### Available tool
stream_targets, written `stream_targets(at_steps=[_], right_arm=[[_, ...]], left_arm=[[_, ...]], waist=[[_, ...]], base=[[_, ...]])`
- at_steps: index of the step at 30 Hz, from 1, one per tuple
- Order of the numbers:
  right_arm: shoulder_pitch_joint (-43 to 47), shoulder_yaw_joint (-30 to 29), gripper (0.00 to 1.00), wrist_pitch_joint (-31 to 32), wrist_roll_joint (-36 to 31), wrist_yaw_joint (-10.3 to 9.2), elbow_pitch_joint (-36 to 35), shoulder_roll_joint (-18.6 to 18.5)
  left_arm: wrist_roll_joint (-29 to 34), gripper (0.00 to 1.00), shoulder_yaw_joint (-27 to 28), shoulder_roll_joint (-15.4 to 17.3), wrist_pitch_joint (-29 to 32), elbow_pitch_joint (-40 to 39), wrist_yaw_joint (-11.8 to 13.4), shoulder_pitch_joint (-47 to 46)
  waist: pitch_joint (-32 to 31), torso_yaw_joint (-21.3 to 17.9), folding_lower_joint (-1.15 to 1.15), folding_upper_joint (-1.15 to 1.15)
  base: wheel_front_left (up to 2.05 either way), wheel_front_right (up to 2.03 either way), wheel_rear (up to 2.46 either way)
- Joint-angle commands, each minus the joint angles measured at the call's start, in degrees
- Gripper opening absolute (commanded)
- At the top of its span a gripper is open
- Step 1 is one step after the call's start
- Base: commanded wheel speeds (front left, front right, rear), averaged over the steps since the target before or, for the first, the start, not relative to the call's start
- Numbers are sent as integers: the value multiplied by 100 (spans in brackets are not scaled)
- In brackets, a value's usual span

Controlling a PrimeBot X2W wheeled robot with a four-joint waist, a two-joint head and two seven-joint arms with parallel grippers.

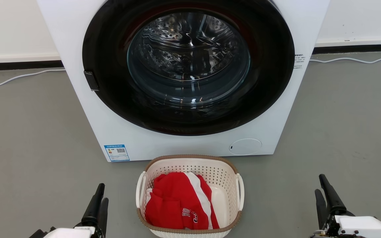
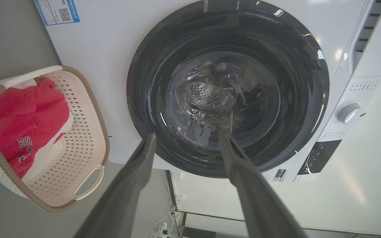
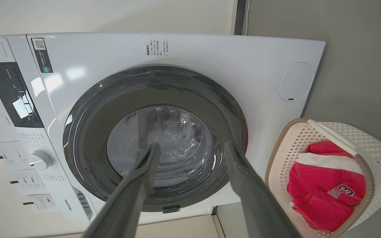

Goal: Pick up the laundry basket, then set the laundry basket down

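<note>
Directly in front of a white front-loading washing machine (image 1: 150, 138), the laundry basket (image 1: 190, 156) stands upright on a grey floor (image 1: 28, 138). It is a small cream perforated basket with a brown woven-look rim and a white loop handle on each short side. Its far end sits just beside the machine's base, below the round dark glass door (image 1: 187, 66), which is closed with the steel drum visible through it. A crumpled red garment (image 1: 172, 201) with white stripes and dark lettering lies inside, heaped toward the robot's left, leaving part of the basket's pale bottom bare.

At the lower left of the head view, the left hand (image 1: 103, 193) hovers beside the basket without touching it. At the lower right, the right hand (image 1: 319, 183) sits farther from the basket, also apart from it. Each wrist view shows that hand's two long dark fingers spread with a wide gap between them, gripping nothing and pointing at the machine's door, with the basket off to one side.

A blue label (image 1: 116, 152) is stuck on the machine's lower front corner. A thin white cable (image 1: 12, 77) trails along the floor by the wall.
</note>
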Motion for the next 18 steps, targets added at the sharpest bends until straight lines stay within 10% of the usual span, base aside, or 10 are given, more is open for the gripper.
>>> stream_targets(at_steps=[1, 18], right_arm=[[-106, 25, 100, -64, -107, 13, -217, -60], [-81, 93, 100, -347, -1905, 19, -428, -81]], left_arm=[[83, 100, -3, 45, -47, -183, -13, -176], [1275, 100, -39, 71, -340, -154, -19, -250]], waist=[[0, 1, -2, 0], [8, 5, -2, 0]], base=[[0, 0, 0], [0, 0, 0]])
